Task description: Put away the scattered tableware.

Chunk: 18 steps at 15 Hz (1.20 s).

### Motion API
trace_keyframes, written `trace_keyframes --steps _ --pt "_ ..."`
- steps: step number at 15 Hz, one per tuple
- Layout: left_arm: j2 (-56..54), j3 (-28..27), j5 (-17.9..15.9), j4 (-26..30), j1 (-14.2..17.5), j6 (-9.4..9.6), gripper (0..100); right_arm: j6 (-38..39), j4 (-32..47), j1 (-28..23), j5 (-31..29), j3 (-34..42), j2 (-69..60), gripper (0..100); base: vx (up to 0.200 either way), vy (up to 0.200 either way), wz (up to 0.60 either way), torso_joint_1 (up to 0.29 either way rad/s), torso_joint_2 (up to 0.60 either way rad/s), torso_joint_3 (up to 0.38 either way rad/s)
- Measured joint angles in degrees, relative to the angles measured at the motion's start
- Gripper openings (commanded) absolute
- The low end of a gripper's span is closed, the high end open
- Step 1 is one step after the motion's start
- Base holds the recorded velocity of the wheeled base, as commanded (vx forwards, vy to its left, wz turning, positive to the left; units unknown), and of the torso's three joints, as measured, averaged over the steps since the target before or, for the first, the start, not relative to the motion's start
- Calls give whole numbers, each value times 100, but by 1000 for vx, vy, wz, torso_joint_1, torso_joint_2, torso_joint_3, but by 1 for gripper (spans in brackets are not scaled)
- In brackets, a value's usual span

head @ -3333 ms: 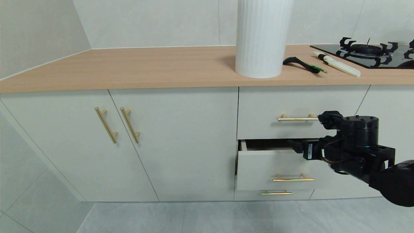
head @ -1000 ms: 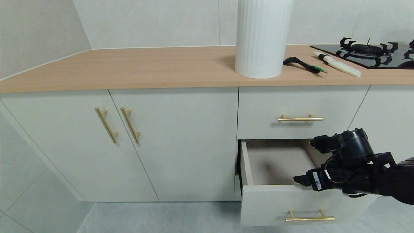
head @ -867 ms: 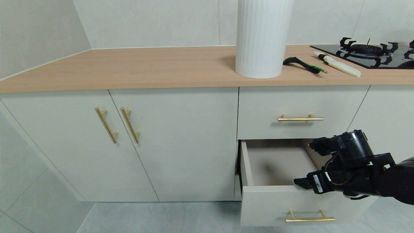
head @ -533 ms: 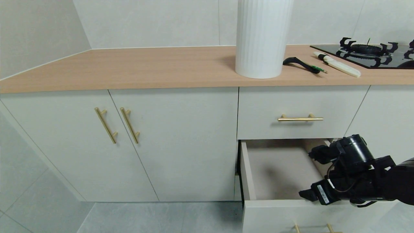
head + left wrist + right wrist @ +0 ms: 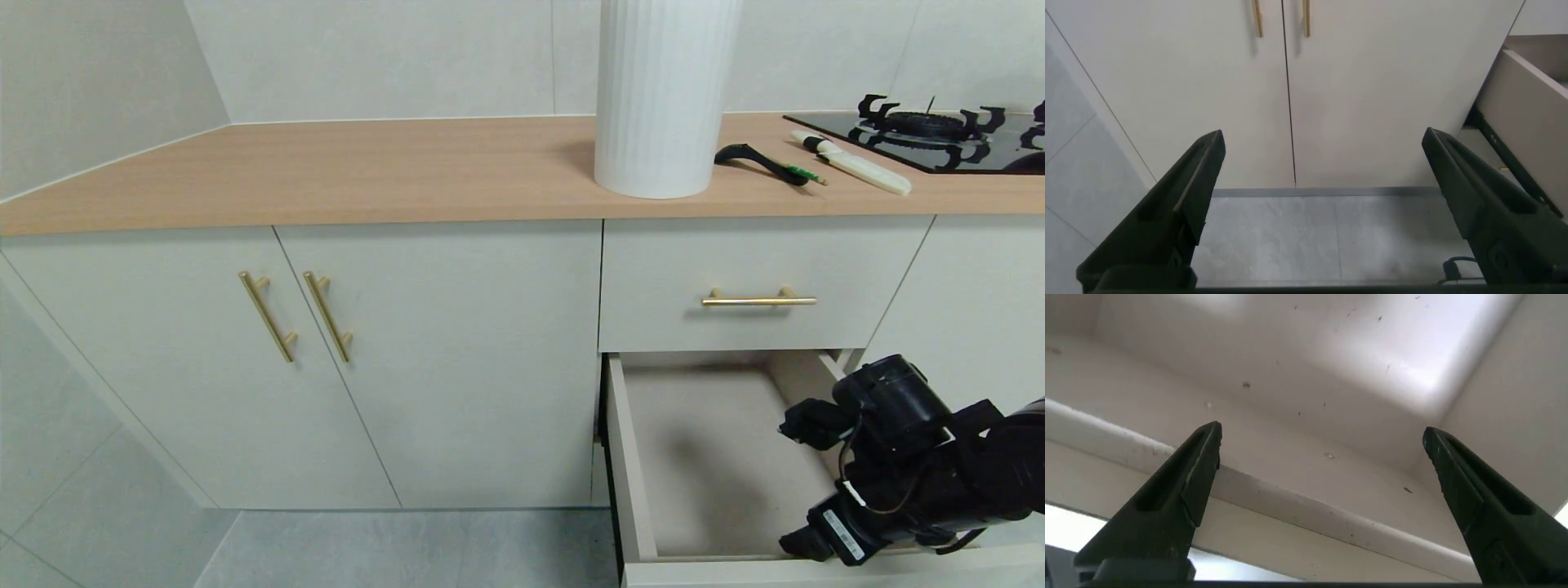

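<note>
**Tool state.** My right gripper point(image 5: 804, 483) sits low at the front right corner of the pulled-out drawer point(image 5: 630, 445). Its fingers are spread wide and hold nothing, and the lower one is close against the front wall. I cannot tell whether it touches. My left gripper point(image 5: 1323, 147) is likewise spread and unloaded, hanging low before the cabinet doors point(image 5: 1290, 73).

**Risks, as I judge them.**
- If I raise the right arm carelessly, the lower finger could catch the front wall and jerk the drawer.
- The drawer is far out, so pressing down on its front would strain the runners.
- The brass handle point(image 5: 759, 300) of the shut drawer above projects into my way up, and the arm could clip it.
- The tableware, a black ladle point(image 5: 755, 161) and a white utensil point(image 5: 853, 163), lies near the worktop's front edge, beside the hob point(image 5: 931, 135). Both are slim and flat, so an off-centre pinch could skid them off that edge.

**Containers.**
- The drawer shows bare floor, though my arm hides its front right corner.
- The ribbed white vessel point(image 5: 663, 98) stands at the worktop's front edge. Its mouth is out of sight, so I cannot tell what it holds.
</note>
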Motion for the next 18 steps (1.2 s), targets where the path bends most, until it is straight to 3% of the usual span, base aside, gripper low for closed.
trace_keyframes --steps 6,10,16,18 --pt "0 -2 0 0 0 0 100 -139 1157 251 0 -151 -232 100 0 0 0 0 0 0" --pt "0 -2 0 0 0 -2 100 -141 1289 343 9 -210 -312 100 0 0 0 0 0 0" --pt "0 0 0 0 -5 -5 100 427 886 204 1 -545 -345 100 0 0 0 0 0 0" --pt "0 0 0 2 0 0 100 673 -52 80 -11 -567 -345 100 0 0 0 0 0 0"
